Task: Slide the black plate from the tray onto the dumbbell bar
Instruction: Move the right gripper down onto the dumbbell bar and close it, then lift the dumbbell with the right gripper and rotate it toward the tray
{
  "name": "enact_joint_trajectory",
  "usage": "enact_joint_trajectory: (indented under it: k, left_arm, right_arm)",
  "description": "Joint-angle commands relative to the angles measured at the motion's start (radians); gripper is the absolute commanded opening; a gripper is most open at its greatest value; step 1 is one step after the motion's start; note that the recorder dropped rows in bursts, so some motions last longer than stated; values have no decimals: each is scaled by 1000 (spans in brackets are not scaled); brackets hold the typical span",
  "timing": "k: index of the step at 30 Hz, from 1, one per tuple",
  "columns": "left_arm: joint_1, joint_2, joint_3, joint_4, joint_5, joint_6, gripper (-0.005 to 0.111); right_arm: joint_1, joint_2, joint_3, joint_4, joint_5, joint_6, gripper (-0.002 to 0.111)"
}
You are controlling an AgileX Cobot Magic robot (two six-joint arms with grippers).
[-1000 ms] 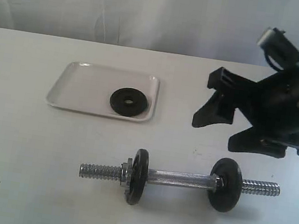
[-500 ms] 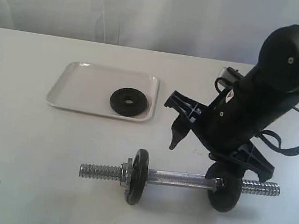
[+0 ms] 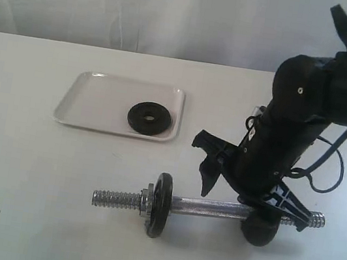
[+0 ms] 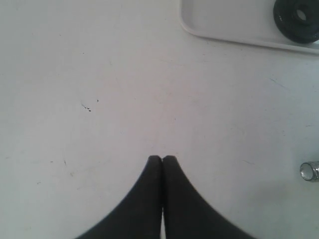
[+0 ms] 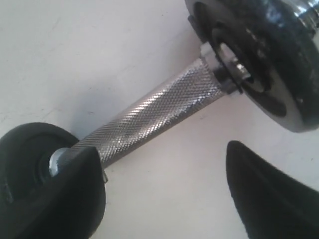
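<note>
The black plate (image 3: 149, 118) lies flat in the tray (image 3: 92, 101), close to the tray's right-hand rim, and the tray sits toward the far edge of the bench (image 3: 15, 210), left of its middle. The dumbbell bar (image 3: 210, 208) rests nearer the near edge, its long axis running parallel to that edge. One fitted disc (image 3: 160, 204) with a collar nut sits partway along it and leaves a bare threaded end (image 3: 113, 198) pointing at the bench's left edge. The right gripper (image 3: 252, 207) hangs part open just over the bar's knurled middle, beside the disc (image 3: 258, 230) nearer the right edge. It holds nothing, and whether a finger touches the bar cannot be told. The left gripper (image 4: 162, 160) has its fingers pressed together and empty over bare bench, with the tray and plate ahead of it. The plate therefore lies toward the far-left corner from the right gripper, well apart from it, and the left arm looks the nearer one to both the plate and the free threaded end. The plate's hole faces upward while the bar lies level, so the plate will probably have to be stood on edge before the hole can meet that end.
</note>
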Motion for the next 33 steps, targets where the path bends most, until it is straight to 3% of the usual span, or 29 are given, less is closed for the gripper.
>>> enact_joint_trajectory:
  k: [1, 26, 33]
  left_arm:
    - [-1, -3, -7, -21, 22, 0, 0]
    - [-1, -3, -7, -37, 22, 0, 0]
    - [-1, -3, -7, -36, 23, 6, 0]
  right_arm:
    - [4, 39, 4, -10, -38, 10, 66]
    - [4, 156, 4, 22, -161, 28, 66]
    - [4, 156, 4, -45, -162, 67, 58]
